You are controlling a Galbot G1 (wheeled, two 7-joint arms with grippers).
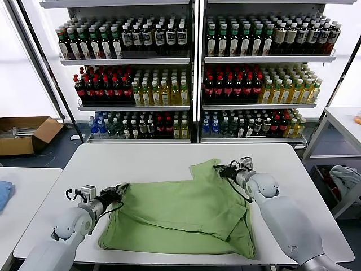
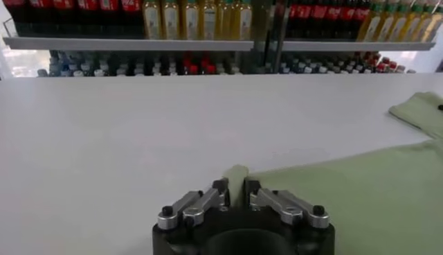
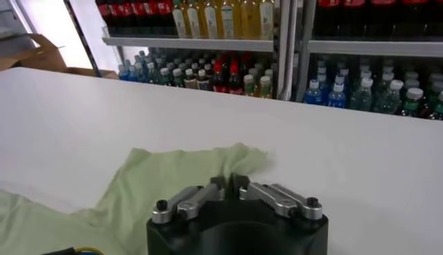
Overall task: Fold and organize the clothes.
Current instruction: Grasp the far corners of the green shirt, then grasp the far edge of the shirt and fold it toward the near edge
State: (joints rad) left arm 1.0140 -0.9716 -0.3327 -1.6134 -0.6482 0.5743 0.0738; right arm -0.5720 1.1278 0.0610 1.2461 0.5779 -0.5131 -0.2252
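We see one light green soft short-sleeved shirt (image 1: 180, 217) spread plain side up on the white rectangular counter (image 1: 146, 164), filling its near half, with the hem toward the left and one sleeve reaching up toward the counter's far right part.

At the shirt's far left corner sits the left gripper (image 1: 120, 191), low on the counter at the hem edge of the cloth. In the left wrist view its fingers (image 2: 220, 187) are drawn close together with a narrow fold of the green fabric (image 2: 360, 201) pinched upright between them.

Farther back, at the shirt's upper right sleeve, the right gripper (image 1: 220, 168) lies against the cloth. From the right wrist view its fingers (image 3: 218, 186) are brought right together over the edge of the sleeve (image 3: 180, 173); the cloth seems to be caught between them, though the tips hide the contact itself.

Beside the counter, to its left, a second white counter (image 1: 22, 197) carries a light blue piece of cloth (image 1: 3, 192) at the frame's edge, and beyond that a brown cardboard box (image 1: 25, 134) rests on the floor. To the right of the counter stands a white frame table (image 1: 338, 127) with a pale bundled cloth (image 1: 345, 178) under it.

Behind the counter, tall white shelves (image 1: 194, 59) hold rows of bottles (image 1: 135, 84) with dark, red and yellow-green contents.
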